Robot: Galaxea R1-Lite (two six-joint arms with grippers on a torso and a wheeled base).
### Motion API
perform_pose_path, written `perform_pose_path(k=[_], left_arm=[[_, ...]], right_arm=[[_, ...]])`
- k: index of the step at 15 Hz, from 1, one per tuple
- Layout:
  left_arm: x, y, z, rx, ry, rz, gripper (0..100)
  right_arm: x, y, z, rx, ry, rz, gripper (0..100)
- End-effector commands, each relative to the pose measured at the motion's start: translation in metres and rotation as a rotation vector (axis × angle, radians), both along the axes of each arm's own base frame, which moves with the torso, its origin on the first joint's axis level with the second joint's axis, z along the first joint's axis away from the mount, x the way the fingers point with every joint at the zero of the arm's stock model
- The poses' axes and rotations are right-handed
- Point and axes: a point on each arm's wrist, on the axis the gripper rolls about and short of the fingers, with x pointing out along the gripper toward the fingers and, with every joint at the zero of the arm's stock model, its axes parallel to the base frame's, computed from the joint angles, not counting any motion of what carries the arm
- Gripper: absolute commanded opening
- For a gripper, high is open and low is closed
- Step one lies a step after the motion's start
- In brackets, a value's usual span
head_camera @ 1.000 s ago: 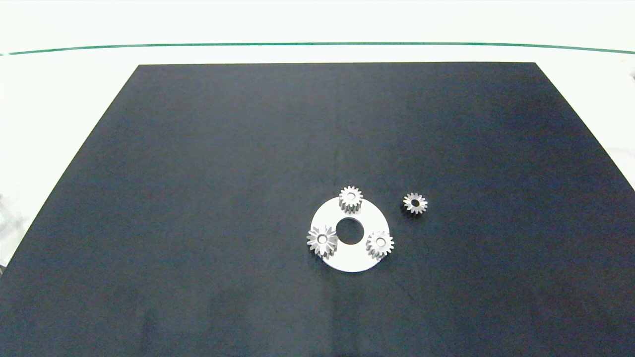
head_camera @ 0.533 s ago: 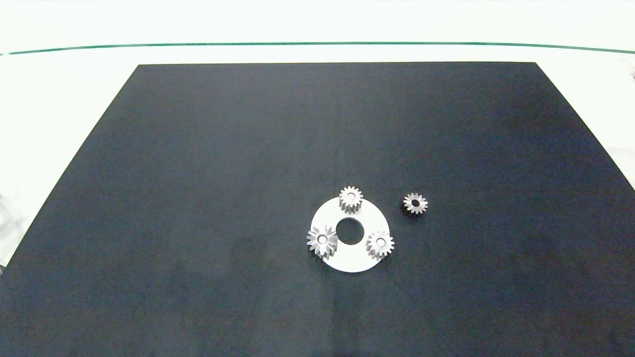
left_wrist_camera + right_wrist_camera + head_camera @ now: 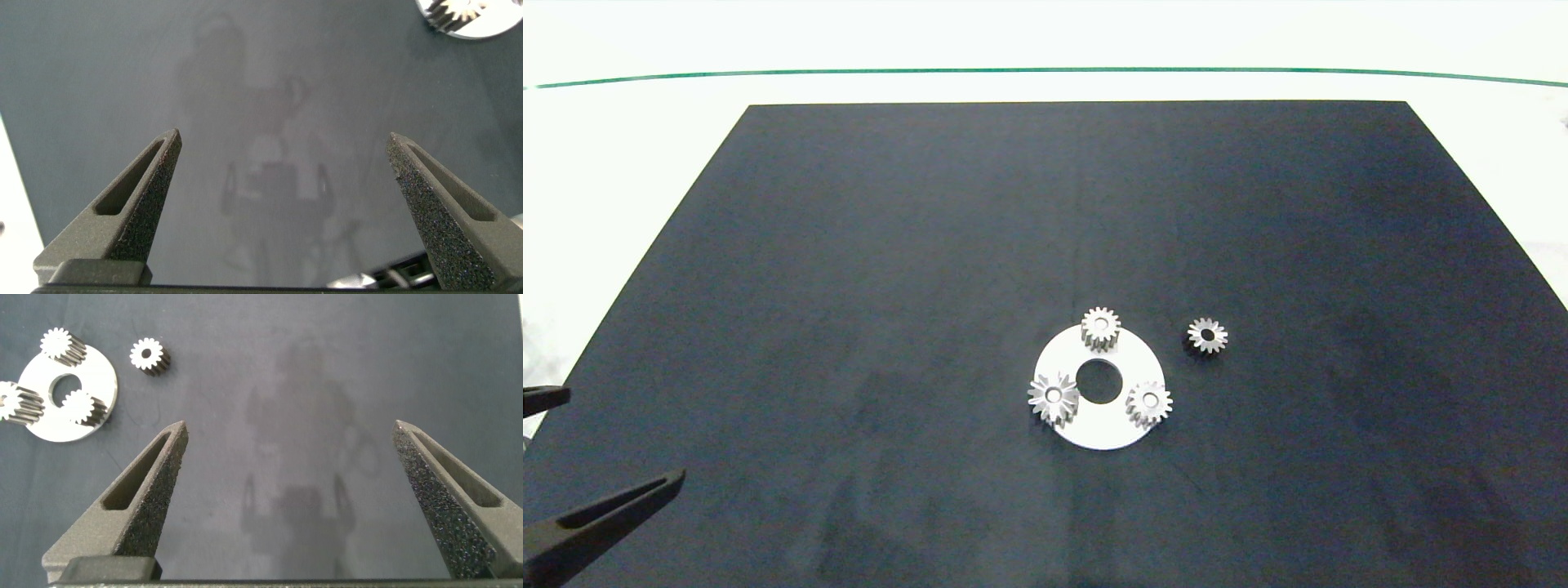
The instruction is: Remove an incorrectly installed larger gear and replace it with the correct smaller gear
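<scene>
I find the larger gear (image 3: 1053, 397) seated on the white disc (image 3: 1104, 429), on its side nearer my left arm, alongside two duller gears (image 3: 1100, 327); in my judgement it sits there wrongly and comes off first. The smaller gear (image 3: 1207, 335) lies loose on the dark mat (image 3: 931, 245) over the worktop, just beside the disc. My left gripper (image 3: 572, 457) hangs wide open and empty at the mat's near left corner. My right gripper (image 3: 290, 482), likewise spread and empty, hangs above bare mat.

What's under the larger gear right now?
The larger gear sits on the white disc, overhanging its edge above the black mat. Any peg beneath it is hidden.
</scene>
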Motion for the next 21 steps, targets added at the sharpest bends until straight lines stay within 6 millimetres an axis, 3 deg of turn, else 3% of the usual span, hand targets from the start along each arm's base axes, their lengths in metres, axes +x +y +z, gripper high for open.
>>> perform_pose_path(k=[1,6,13,21], left_arm=[[0.035,-0.021,-0.006,0.087,0.079,-0.092,100],[0.061,-0.039,-0.01,0.298,0.071,-0.232,100],[0.092,-0.079,-0.003,0.383,0.081,-0.36,100],[0.122,-0.134,-0.015,0.494,0.127,-0.398,100]], right_arm=[[0.022,0.001,0.002,0.0,0.06,0.0,100],[0.024,0.0,0.006,0.0,0.052,-0.004,100],[0.026,0.0,0.005,-0.001,0.063,-0.006,100],[0.028,0.0,0.004,-0.001,0.071,-0.006,100]])
